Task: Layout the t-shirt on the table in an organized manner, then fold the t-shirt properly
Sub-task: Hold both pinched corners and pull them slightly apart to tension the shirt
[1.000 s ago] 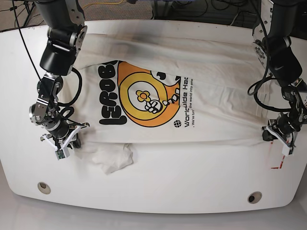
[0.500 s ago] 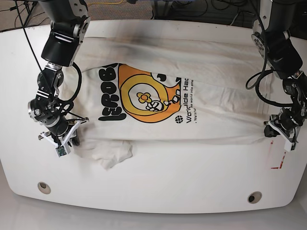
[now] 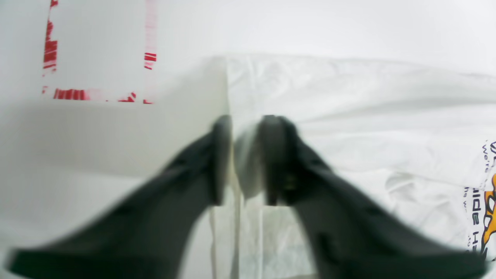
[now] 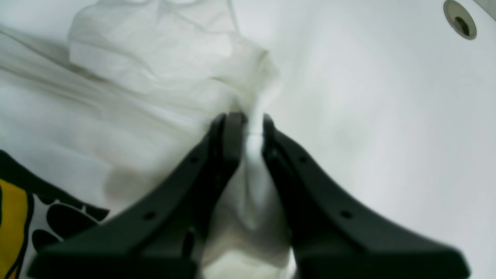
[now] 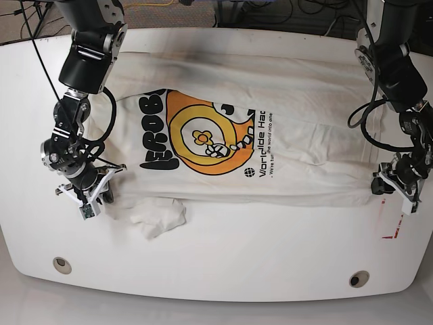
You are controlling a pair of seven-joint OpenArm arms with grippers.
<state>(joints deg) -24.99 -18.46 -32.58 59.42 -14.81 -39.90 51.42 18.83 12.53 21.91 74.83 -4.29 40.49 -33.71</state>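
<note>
The white t-shirt lies spread across the table, print side up, with the orange round graphic left of centre. My right gripper is at the shirt's near left edge. In the right wrist view it is shut on a pinch of the t-shirt beside a crumpled sleeve. My left gripper is at the shirt's near right corner. In the left wrist view its jaws stand parted, with the t-shirt's hem edge lying loose between them.
Red tape marks lie on the table just right of the shirt corner. Two grommet holes sit near the front edge, one also in the right wrist view. The crumpled sleeve bunches below the hem.
My left gripper has gone from shut to parted at the shirt's right corner. The right gripper has barely shifted, and the near hem looks much as before.
</note>
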